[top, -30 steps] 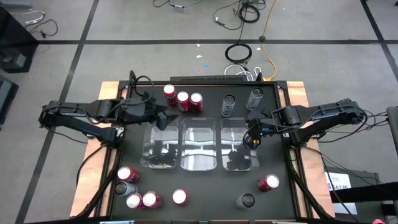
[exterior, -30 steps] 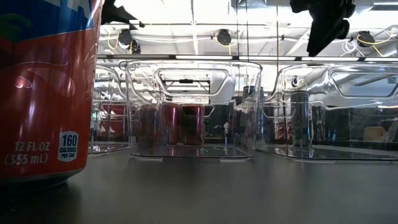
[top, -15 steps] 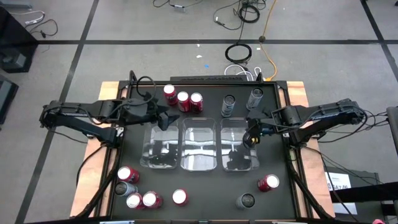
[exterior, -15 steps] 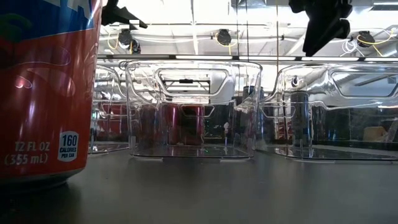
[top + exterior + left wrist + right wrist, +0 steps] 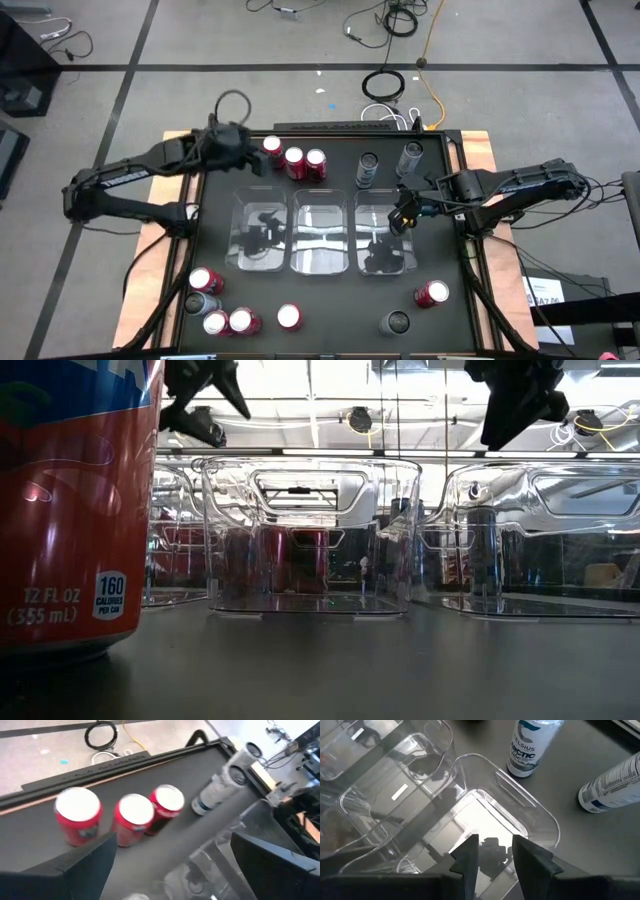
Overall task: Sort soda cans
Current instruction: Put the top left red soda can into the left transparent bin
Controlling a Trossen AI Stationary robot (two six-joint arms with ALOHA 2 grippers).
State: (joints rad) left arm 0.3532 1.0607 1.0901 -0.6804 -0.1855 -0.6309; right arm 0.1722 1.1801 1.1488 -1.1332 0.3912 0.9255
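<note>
The left tool (image 5: 170, 855), fingers spread wide and empty, hovers near three red, silver-topped soda cans (image 5: 131, 817) standing in a row at the dark desk's (image 5: 330, 295) far edge. The right tool (image 5: 495, 852), fingers narrowly apart and empty, hangs over the rightmost clear rectangular plastic bin (image 5: 540, 820).

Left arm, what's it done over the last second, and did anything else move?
The left gripper, jaws wide open and empty, swung away from above the left bin toward the three red cans at the far edge. Nothing was grasped. The right gripper stays over the right bin; cans and bins unmoved.
</note>
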